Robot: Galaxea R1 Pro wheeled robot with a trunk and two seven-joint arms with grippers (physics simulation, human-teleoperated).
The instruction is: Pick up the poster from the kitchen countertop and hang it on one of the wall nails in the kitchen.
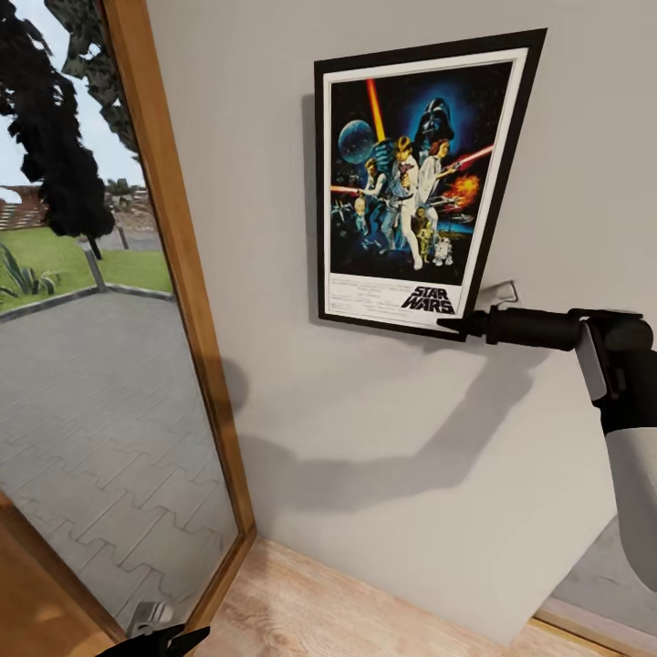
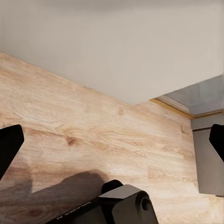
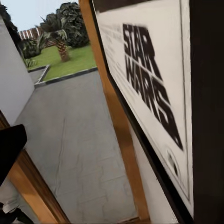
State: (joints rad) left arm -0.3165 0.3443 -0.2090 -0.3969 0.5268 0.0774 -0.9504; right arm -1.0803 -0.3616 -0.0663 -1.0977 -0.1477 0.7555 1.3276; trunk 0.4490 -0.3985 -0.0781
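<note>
The plain light-grey wall (image 1: 383,438) filled most of the head view, from 12 o'clock down to 5 o'clock. At 9 o'clock stood a tall glass pane in a warm wooden frame (image 1: 187,274), and through it lay a grey paved yard (image 1: 82,411) with green lawn and dark trees beyond. A pale wood-plank floor (image 1: 365,602) ran along 6 o'clock.

The upright rectangular Star Wars poster (image 1: 415,182), thin black frame, white border, colourful figures on dark blue, sat flat against the wall at about 1 o'clock, its right edge slanting inward toward the bottom. A small thin wire hook (image 1: 500,294) showed on the wall just beside its lower right corner.

The right arm, black sleeve over white forearm, reached in from 3 o'clock, and the right gripper (image 1: 454,323) met the poster's lower right corner at the frame. Whether its jaws pinched the frame I could not tell.

The right wrist view gave what the head view could not: the poster's white border and black logo (image 3: 154,79) at very close range, blurred, with the wooden frame (image 3: 119,121) and yard behind.

The left wrist view looked down on the plank floor (image 2: 93,126) and the wall's base; the left gripper (image 2: 112,140) had its dark fingertips (image 2: 8,144) spread wide apart, holding nothing.
</note>
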